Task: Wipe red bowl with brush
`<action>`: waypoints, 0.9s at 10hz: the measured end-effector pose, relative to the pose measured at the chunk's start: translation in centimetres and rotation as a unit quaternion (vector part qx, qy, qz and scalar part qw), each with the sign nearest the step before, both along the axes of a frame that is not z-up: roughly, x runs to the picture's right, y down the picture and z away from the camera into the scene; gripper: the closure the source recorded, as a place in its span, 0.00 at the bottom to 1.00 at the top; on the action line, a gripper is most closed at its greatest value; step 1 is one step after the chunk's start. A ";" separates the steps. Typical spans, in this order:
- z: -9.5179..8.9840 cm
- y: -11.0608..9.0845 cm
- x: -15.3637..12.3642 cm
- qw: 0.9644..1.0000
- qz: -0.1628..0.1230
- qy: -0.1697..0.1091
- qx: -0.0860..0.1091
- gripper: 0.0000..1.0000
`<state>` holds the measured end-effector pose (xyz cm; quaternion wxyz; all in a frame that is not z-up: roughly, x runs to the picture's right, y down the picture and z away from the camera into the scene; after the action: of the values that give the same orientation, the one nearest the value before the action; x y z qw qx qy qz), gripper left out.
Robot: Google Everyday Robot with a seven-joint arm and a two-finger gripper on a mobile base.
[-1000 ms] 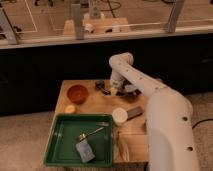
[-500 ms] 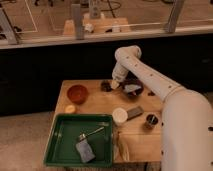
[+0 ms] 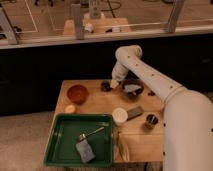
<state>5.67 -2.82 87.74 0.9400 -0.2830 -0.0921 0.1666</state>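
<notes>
Well, two round bowls sit on the wooden table [image 3: 100, 106]: the glossy red bowl [image 3: 77, 93] at the left rear, and a dark maroon bowl [image 3: 132, 89] with white contents further right. One green tray [image 3: 54, 142] holds one metal spoon [image 3: 90, 134] and one grey block [image 3: 85, 150]. The gripper [image 3: 114, 84] hangs between the bowls with its jaws pressed together, just beside the black brush [image 3: 105, 86]. I can't tell whether it grips the brush.

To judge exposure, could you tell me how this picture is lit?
Camera view: bright floor behind, dark wall below it; table evenly lit; red bowl darker inside; the hand, shut, hangs by the dark bowl at the table's back.
</notes>
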 end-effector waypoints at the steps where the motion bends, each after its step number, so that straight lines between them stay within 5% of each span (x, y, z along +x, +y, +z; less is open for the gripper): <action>1: 0.1 0.1 -0.2 1.000 0.000 -0.003 -0.002 1.00; 9: 3.5 5.1 -3.4 0.998 -0.001 -0.017 -0.067 1.00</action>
<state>2.25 2.31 91.26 0.9175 -0.3480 -0.0968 0.1666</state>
